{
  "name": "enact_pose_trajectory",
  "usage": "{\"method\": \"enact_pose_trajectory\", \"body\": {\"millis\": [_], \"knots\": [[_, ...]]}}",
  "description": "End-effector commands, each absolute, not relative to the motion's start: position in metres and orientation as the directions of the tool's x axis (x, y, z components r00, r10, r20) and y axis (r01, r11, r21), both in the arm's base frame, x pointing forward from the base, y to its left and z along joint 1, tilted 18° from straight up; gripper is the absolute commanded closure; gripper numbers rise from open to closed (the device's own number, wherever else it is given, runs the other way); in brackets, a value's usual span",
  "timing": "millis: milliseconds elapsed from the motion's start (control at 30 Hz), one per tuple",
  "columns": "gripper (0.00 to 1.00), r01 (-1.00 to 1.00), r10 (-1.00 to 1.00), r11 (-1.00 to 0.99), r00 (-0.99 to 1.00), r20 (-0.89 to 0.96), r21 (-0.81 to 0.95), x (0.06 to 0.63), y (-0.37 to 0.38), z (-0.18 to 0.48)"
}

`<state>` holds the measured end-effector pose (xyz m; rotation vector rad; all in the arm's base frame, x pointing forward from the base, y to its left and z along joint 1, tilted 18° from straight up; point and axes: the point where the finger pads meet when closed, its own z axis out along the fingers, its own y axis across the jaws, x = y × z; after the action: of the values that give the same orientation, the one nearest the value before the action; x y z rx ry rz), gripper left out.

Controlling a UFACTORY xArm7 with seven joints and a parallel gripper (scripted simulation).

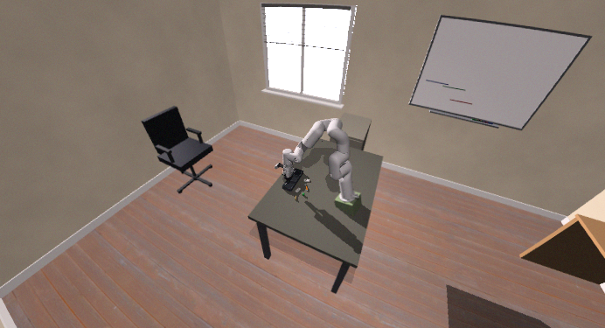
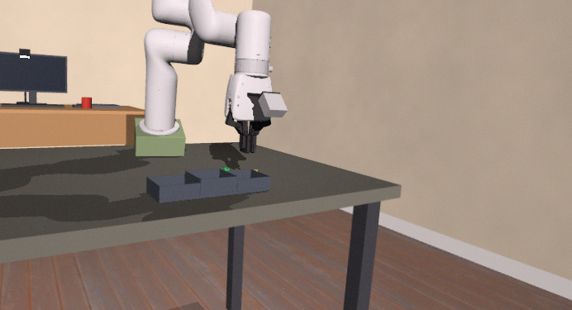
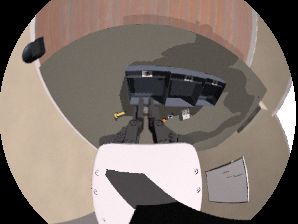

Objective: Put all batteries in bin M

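Observation:
A row of three dark bins point(image 2: 208, 186) stands on the table; it also shows in the wrist view point(image 3: 173, 87) and in the top view point(image 1: 293, 180). I cannot read their letters. My gripper point(image 2: 248, 148) hangs above the table just behind the right end of the row, with its fingers shut. I see nothing between the fingers in the wrist view point(image 3: 145, 115). Small items lie behind the bins: a green one point(image 2: 226, 169) and an orange one point(image 2: 255, 169). In the wrist view an orange item point(image 3: 120, 116) and a pale item point(image 3: 186, 115) lie beside the fingers. I cannot tell which are batteries.
The arm's green base block point(image 2: 159, 138) stands at the back of the table. The table's right edge point(image 2: 384, 190) is near the bins. Several small items point(image 1: 303, 191) lie between the bins and the base.

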<state>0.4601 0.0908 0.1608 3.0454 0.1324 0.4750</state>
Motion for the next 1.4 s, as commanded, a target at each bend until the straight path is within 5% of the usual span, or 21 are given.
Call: {"method": "enact_pose_trajectory", "body": {"millis": [0, 333, 800, 833, 1367], "knots": [[0.93, 0.077, 0.094, -0.995, 0.948, 0.304, 0.067, 0.450, 0.092, 0.196], [0.93, 0.077, 0.094, -0.995, 0.948, 0.304, 0.067, 0.425, 0.095, 0.274], [0.93, 0.077, 0.094, -0.995, 0.948, 0.304, 0.067, 0.425, 0.095, 0.274], [0.77, 0.029, 0.044, -0.998, 0.951, 0.307, 0.052, 0.421, 0.092, 0.267], [0.77, -0.403, -0.411, -0.911, 0.866, 0.286, -0.089, 0.363, 0.053, 0.173]]}}
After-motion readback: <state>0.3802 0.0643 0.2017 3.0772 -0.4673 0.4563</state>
